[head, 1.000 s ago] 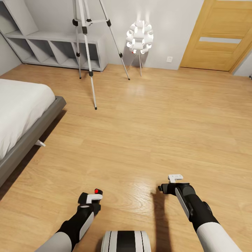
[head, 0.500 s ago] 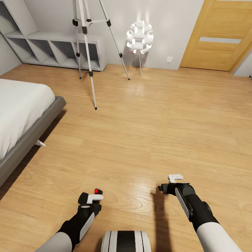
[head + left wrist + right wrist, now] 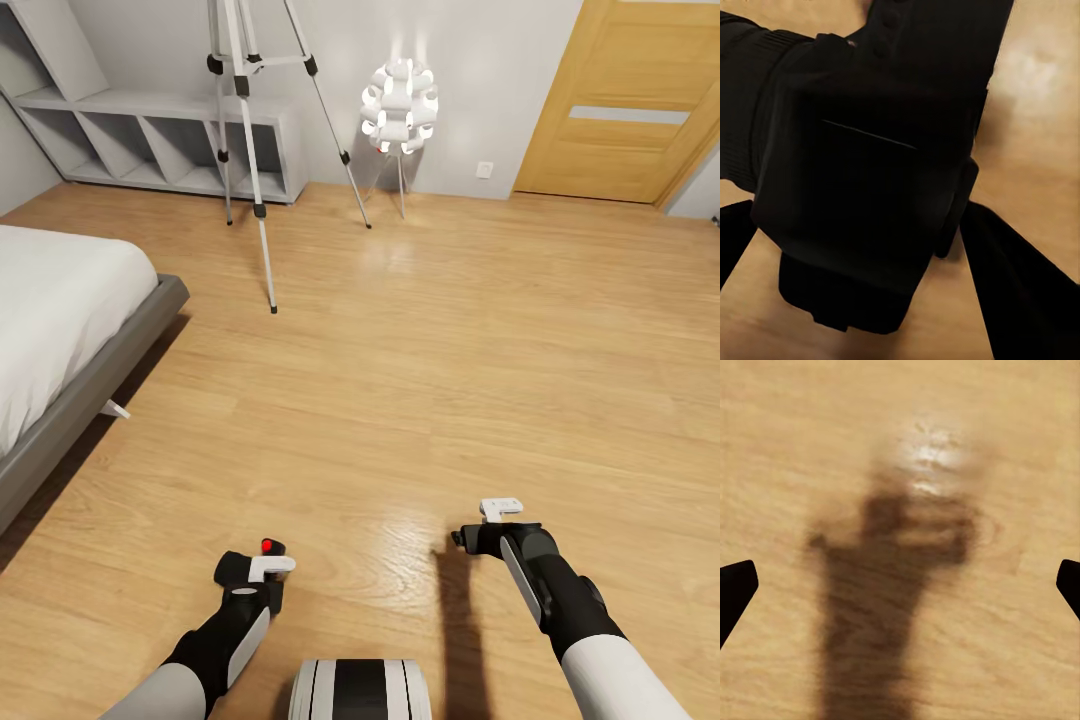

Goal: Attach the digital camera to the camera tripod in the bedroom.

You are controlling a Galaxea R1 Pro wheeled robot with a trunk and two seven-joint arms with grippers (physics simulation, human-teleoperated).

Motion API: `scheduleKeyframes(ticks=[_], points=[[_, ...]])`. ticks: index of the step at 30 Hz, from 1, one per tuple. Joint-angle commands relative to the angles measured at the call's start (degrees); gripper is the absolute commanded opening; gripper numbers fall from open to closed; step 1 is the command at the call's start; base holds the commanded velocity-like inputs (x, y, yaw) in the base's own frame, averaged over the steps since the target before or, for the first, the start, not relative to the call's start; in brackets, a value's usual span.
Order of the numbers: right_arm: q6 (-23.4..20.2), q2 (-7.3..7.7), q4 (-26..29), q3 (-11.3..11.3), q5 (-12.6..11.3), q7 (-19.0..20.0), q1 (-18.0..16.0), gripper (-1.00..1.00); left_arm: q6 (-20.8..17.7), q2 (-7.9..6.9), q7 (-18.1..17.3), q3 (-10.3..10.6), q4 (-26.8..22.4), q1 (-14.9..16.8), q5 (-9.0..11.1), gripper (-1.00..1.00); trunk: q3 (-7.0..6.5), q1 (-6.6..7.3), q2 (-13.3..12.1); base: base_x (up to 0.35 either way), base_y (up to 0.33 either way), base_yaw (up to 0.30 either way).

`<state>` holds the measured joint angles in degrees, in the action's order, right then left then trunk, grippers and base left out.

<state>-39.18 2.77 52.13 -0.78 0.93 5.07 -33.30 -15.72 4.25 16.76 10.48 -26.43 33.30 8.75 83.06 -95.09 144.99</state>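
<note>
The camera tripod (image 3: 250, 150) stands at the far left of the bedroom floor, in front of a low shelf; its silver legs show, its head is cut off by the frame. Low in the head view my left gripper (image 3: 255, 568) is shut on the digital camera (image 3: 266, 548), a small black box with a red button on top. In the left wrist view the camera's black body (image 3: 862, 187) sits between the dark fingers (image 3: 1020, 285). My right gripper (image 3: 490, 525) hangs open over bare floor, its fingertips (image 3: 735, 585) wide apart with nothing between them.
A white bed on a grey frame (image 3: 90, 385) runs along the left. A white petal floor lamp (image 3: 400, 105) stands right of the tripod, a grey shelf unit (image 3: 150, 140) behind the tripod to the left. A wooden door (image 3: 620, 100) is at far right. Open wooden floor lies between me and the tripod.
My left gripper has turned slightly, swinging the camera a little left. The right arm and the view have not moved.
</note>
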Motion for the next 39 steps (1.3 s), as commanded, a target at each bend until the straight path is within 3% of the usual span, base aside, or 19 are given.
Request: scheduleKeyframes(ticks=[1, 6, 10, 11, 15, 16, 19, 24, 30, 39], points=[[-0.28, 0.04, 0.07, -0.06, 0.12, 0.2, -0.01, 1.0, -0.28, -0.05, 0.46, 0.5, -0.11, 0.01, 0.47, -1.0, 0.04, 0.01, 0.02, 0.0, 0.0, 0.0], [-0.28, 0.17, 0.07, -0.09, 0.12, 0.43, -0.01, 1.0, -0.2, -0.01, 0.96, 0.38, -1.58, 0.01, 0.48, -1.0, 0.04, 0.01, 0.02, 0.0, 0.0, 0.0], [-0.28, 0.25, 0.07, -0.02, 0.05, 0.71, -0.01, 1.0, -0.85, 0.33, 2.32, -0.06, -10.19, 0.01, 0.62, -1.0, 0.04, 0.01, 0.02, 0.0, 0.0, 0.0], [-1.02, 0.56, 0.6, 0.21, -0.63, 1.09, -0.01, 1.0, -16.56, 5.74, 14.24, 0.93, -39.46, 0.01, 4.12, -1.0, 0.04, 0.01, 0.02, 0.0, 0.0, 0.0], [-1.3, 0.57, 2.79, 0.24, -0.66, 1.51, -0.01, 1.0, -17.71, 5.74, 15.03, 2.35, -40.91, 0.01, 9.49, -1.0, 0.04, 0.01, 0.02, 0.0, 0.0, 0.0], [-1.88, 0.55, 5.41, 0.28, -0.81, 1.8, -0.01, 1.0, -18.21, 5.74, 15.41, 3.07, -41.32, 0.01, 13.54, -1.0, 0.04, 0.01, 0.02, 0.0, 0.0, 0.0], [-3.55, 0.45, 8.13, 0.37, -1.75, 2.12, -0.01, 1.0, -18.42, 5.74, 16.1, 3.37, -41.44, 0.01, 15.83, -1.0, 0.04, 0.01, 0.02, 0.0, 0.0, 0.0], [-5.44, 0.45, 11.37, 0.09, -3.91, 2.57, -0.01, 1.0, -18.39, 5.74, 18.7, 3.52, -41.0, 0.01, 17.28, -1.0, 0.04, 0.01, 0.02, 0.0, 0.0, 0.0], [-6.19, 0.47, 13.42, -0.09, -4.87, 2.74, -0.01, 1.0, -18.16, 5.74, 26.77, 3.63, -40.82, 0.0, 18.29, -1.0, 0.04, 0.01, 0.02, 0.0, 0.0, 0.0], [-6.18, 0.34, 13.57, -0.1, -4.92, 2.75, -0.01, 1.0, -17.99, 5.74, 27.74, 3.7, -40.88, -0.05, 19.22, -1.0, 0.04, 0.01, 0.02, 0.0, 0.0, 0.0]])
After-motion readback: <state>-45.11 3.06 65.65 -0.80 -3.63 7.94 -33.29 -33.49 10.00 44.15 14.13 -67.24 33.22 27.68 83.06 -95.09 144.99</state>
